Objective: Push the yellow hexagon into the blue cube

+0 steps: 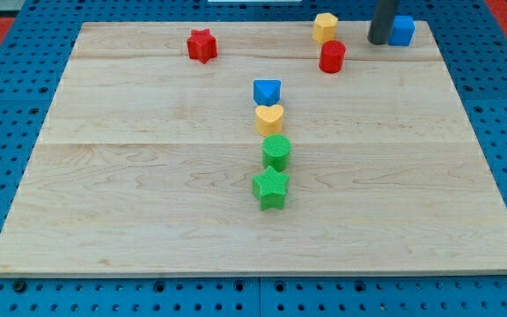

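Note:
The yellow hexagon sits near the view's top edge of the wooden board, right of centre. The blue cube stands at the top right of the board. My tip is the lower end of the dark rod coming down from the view's top. It rests between the two, right against the blue cube's left side and well to the right of the yellow hexagon.
A red cylinder lies just below the yellow hexagon. A red star is at the top left. A blue triangular block, yellow heart, green cylinder and green star form a column mid-board.

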Tool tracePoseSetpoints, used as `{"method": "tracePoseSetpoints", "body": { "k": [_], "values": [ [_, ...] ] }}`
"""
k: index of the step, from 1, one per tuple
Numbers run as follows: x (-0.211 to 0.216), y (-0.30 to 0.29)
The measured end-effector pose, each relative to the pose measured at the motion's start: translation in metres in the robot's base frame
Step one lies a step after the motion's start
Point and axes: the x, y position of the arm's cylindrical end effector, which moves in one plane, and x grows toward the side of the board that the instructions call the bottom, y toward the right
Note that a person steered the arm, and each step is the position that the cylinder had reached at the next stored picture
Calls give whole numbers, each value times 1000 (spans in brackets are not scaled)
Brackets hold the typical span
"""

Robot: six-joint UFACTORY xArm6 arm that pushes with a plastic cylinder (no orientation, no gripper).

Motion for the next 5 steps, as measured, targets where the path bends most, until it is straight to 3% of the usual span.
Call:
{"method": "tracePoseSetpoints", "body": {
  "k": [4,5],
  "values": [
    [-3,-123],
    [-28,-139]
  ]
}}
